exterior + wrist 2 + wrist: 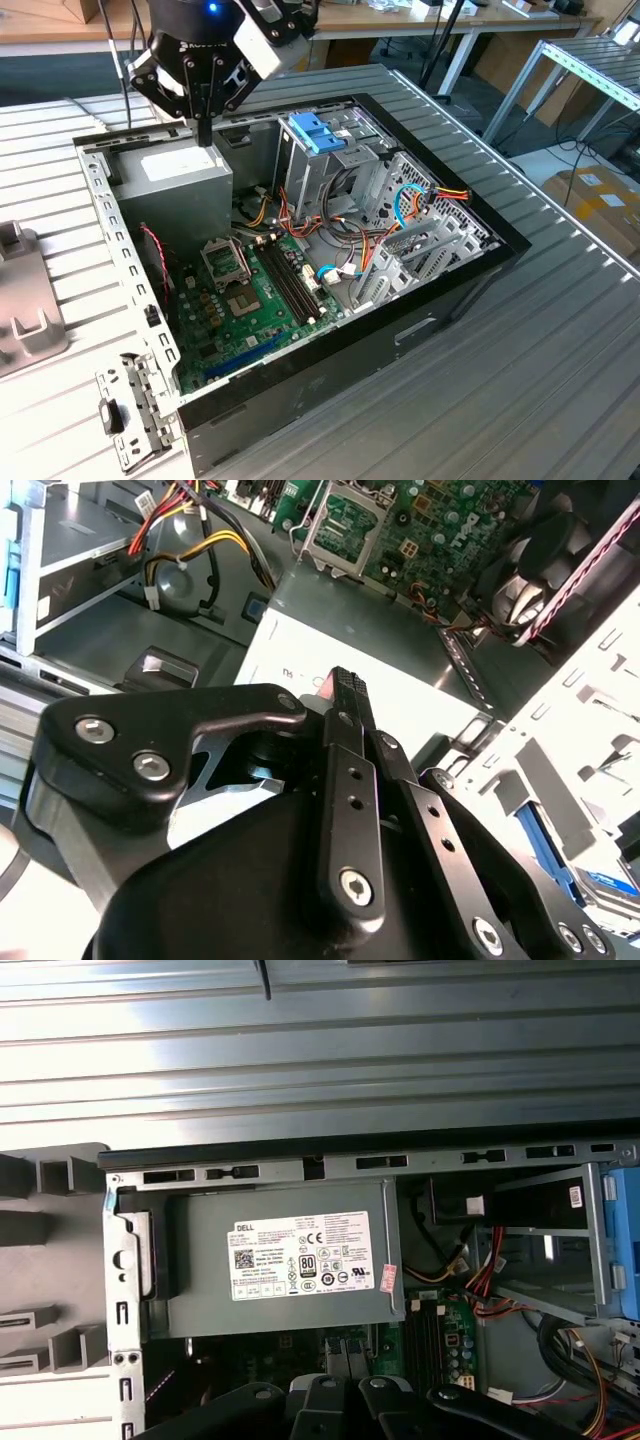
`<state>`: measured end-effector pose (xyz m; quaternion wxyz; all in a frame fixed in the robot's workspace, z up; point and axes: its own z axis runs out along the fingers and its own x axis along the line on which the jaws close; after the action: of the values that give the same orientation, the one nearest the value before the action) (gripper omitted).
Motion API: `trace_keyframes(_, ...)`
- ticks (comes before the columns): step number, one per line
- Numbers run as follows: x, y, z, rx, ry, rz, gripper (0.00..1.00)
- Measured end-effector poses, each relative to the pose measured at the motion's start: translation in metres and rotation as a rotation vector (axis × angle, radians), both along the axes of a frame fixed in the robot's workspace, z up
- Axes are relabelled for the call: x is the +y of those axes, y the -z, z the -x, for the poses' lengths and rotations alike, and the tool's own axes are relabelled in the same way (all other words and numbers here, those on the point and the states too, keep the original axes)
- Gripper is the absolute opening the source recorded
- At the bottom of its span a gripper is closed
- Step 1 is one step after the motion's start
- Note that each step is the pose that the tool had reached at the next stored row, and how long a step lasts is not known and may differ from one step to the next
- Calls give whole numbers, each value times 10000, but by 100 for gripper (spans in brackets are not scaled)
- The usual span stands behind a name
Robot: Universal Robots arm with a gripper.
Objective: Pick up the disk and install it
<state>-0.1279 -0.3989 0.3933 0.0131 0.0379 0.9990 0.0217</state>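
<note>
The end effector [205, 130], pressed together on nothing, hangs just above the grey labelled box [190, 185], holding still, carrying nothing.

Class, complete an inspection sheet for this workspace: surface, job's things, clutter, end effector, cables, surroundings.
Surface: ribbed metal table carrying an open computer case.
Job's things: disk, blue-edged, partly visible beside the case frame in the second wrist view.
Clutter: grey fixture; blue latch piece on the drive cage.
End effector: shut, nothing seen in it, above the labelled grey box.
Cables: coloured bundles inside the case.
Surroundings: benches, cardboard boxes.
</note>
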Motion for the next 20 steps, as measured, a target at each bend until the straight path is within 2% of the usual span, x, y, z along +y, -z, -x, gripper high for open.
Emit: trace_keyframes(20, 0, 0, 57, 0, 0, 0, 11)
